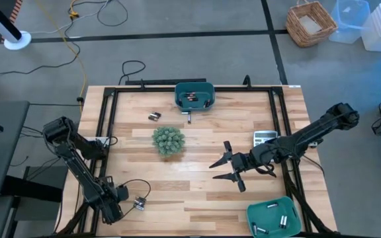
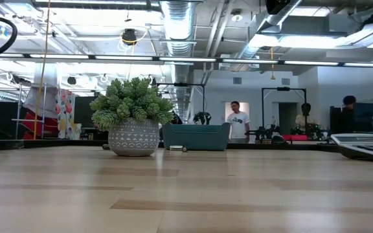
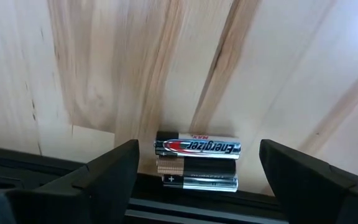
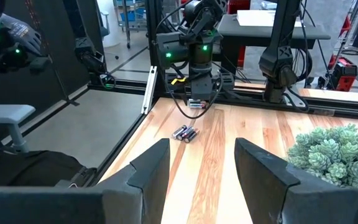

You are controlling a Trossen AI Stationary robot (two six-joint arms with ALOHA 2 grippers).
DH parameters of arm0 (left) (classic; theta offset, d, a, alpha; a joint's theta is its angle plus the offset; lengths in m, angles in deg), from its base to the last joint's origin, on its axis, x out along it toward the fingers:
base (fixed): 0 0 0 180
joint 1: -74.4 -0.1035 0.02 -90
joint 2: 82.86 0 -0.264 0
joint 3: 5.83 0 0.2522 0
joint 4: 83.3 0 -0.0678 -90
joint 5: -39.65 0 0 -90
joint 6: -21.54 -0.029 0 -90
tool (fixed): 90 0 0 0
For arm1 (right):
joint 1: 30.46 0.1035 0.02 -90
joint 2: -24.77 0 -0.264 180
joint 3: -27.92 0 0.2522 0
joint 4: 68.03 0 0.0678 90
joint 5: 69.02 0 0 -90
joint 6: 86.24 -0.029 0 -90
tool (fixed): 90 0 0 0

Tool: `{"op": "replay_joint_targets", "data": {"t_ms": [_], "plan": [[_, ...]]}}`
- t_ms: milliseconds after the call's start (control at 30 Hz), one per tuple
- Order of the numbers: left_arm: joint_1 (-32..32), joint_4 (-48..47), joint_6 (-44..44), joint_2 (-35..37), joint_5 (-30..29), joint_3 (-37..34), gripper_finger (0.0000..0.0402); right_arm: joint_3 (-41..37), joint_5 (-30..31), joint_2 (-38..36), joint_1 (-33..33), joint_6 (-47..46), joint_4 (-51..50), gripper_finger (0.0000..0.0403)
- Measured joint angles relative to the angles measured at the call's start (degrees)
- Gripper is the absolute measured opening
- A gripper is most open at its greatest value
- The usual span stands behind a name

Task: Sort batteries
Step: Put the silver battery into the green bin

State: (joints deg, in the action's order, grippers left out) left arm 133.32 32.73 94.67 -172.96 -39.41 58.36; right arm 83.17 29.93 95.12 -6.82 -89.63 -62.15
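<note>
My left gripper (image 1: pixel 122 199) is at the table's near left, open and pointing down. In the left wrist view (image 3: pixel 197 163) its fingers stand on either side of three batteries (image 3: pixel 197 147) that lie side by side on the wood, untouched. Another small group of batteries (image 4: pixel 184 133) lies just right of that gripper and shows in the high view too (image 1: pixel 139 203). A third group (image 1: pixel 154 116) lies at the far left. My right gripper (image 1: pixel 227 167) hovers open and empty right of the table's middle. Both teal bins hold several batteries.
One teal bin (image 1: pixel 194 94) stands at the far edge, with a loose battery (image 1: pixel 190 118) in front of it. The other teal bin (image 1: pixel 274 217) is at the near right corner. A potted plant (image 1: pixel 169 141) stands mid-table. A grey calculator (image 1: pixel 264 137) lies at the right.
</note>
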Motion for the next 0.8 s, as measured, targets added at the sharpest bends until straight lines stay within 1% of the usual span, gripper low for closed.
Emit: {"op": "replay_joint_targets", "data": {"t_ms": [100,200,333,467,600,800], "plan": [[0.00,0.17,0.76,-0.02,-0.14,0.00,0.0328,-0.02,0.00,0.00,0.00,-0.01,0.00,0.0194],[-0.15,0.77,3.24,-0.02,-1.46,0.00,0.0328,-0.02,0.02,0.00,0.01,-0.03,0.00,0.0194],[-0.61,1.79,3.91,-0.02,-2.71,0.00,0.0328,-0.02,0.05,0.00,0.01,-0.03,0.00,0.0194],[-1.09,1.76,2.45,-0.02,-0.90,0.00,0.0328,-0.02,0.24,0.00,0.00,-0.03,-0.02,0.0194],[-1.09,-0.06,0.52,-0.02,-0.93,-0.01,0.0330,-0.03,0.24,0.00,0.02,-0.05,-0.03,0.0194],[-0.90,-0.84,1.19,-0.02,-0.04,-0.04,0.0351,-0.03,0.24,0.00,0.43,-0.20,-0.11,0.0194]]}}
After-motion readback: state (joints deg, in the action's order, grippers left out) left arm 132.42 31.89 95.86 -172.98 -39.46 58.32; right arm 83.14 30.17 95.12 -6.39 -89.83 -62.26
